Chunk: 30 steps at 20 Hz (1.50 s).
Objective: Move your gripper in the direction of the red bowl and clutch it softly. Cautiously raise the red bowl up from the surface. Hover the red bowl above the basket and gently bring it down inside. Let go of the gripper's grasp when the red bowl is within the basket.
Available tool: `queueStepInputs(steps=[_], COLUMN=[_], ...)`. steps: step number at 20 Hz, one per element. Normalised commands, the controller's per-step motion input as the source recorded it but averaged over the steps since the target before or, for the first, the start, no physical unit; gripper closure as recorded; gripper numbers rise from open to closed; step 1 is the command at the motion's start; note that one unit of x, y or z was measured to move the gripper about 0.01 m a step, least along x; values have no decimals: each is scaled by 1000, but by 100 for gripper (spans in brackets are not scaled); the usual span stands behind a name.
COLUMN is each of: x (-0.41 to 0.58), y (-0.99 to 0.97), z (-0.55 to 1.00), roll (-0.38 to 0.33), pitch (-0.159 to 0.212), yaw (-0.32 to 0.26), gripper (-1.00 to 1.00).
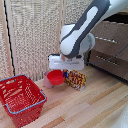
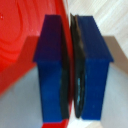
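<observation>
Exterior view: a bulky white and grey robot arm reaches down to a light wooden table (image 1: 95, 107). Its gripper (image 1: 64, 69) is pinched onto the rim of the red bowl (image 1: 56, 76), a small glossy dish that hangs well clear of the table. A dull pink cup (image 1: 47, 81) sits touching or just beside the bowl, and a colourful snack packet (image 1: 76, 79) stands just on its other side. The basket (image 1: 22, 99), large, red, with lattice sides and a bluish-grey rim, lies well apart, toward the exterior view's left and nearer the camera.

The wrist view shows two dark blue fingers (image 2: 52, 70) drawn nearly together, with the thin red rim of the red bowl (image 2: 20, 40) clamped between their pads.

Judging from this, the hold is only on a narrow edge, so the bowl could tilt or slip if the arm moves quickly. A low lift could nudge the cup or packet. A low path could catch the basket's near rim.

Open table lies between bowl and basket, and the basket's mouth is wide and unobstructed.
</observation>
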Motion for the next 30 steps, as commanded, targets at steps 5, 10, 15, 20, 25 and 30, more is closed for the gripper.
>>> queueStepInputs(steps=[5, 10, 15, 20, 25, 30], x=[407, 450, 504, 353, 202, 73], y=[139, 503, 703, 788, 828, 809], z=[619, 440, 473, 469, 325, 81], roll=[20, 15, 2, 0, 0, 0], pitch=[80, 146, 122, 88, 60, 30], yaw=[-13, 23, 41, 49, 52, 56], gripper=[100, 100, 100, 100, 100, 100])
